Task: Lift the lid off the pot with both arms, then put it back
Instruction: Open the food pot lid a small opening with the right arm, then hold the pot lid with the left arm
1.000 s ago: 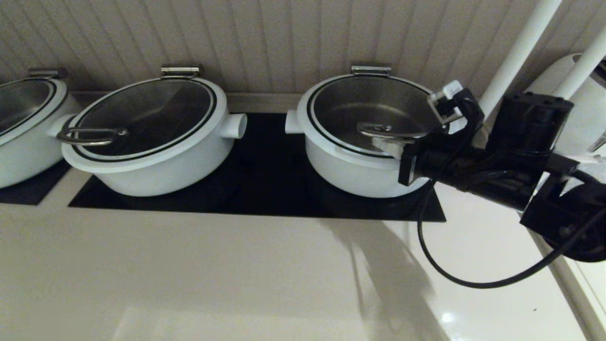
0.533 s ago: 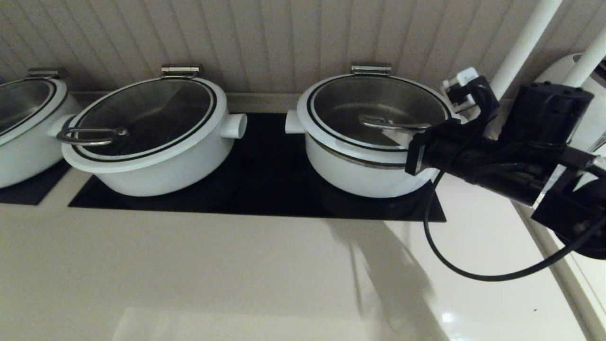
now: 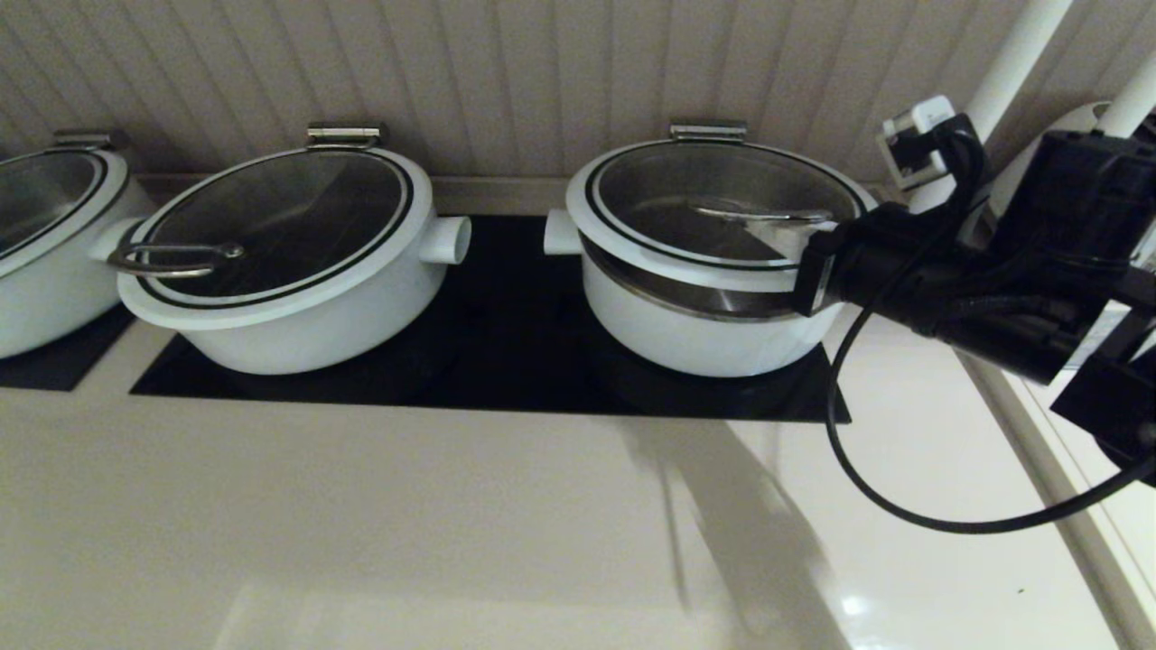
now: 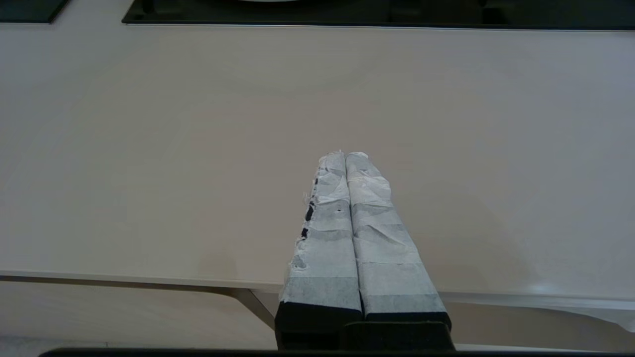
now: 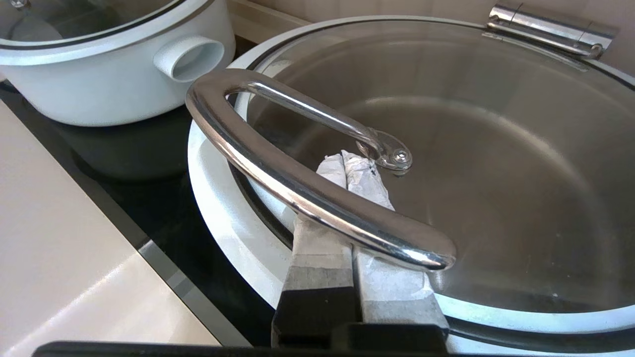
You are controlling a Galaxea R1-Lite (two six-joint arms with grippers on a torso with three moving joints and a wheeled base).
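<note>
Gleaming beige counter [image 3: 452,524], ribbed wall [image 3: 506,81]; right hand [image 5: 353,163] closed, slipped under lid [image 3: 722,212] handle.

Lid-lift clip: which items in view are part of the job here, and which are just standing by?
In the job:
lid, front edge raised off the pot
pot
right hand, fingers together, hooked under the lid's steel handle
left hand, shut, over bare counter

Bystanders:
second lidded white pot
third pot at the left edge
black cooktop
</note>
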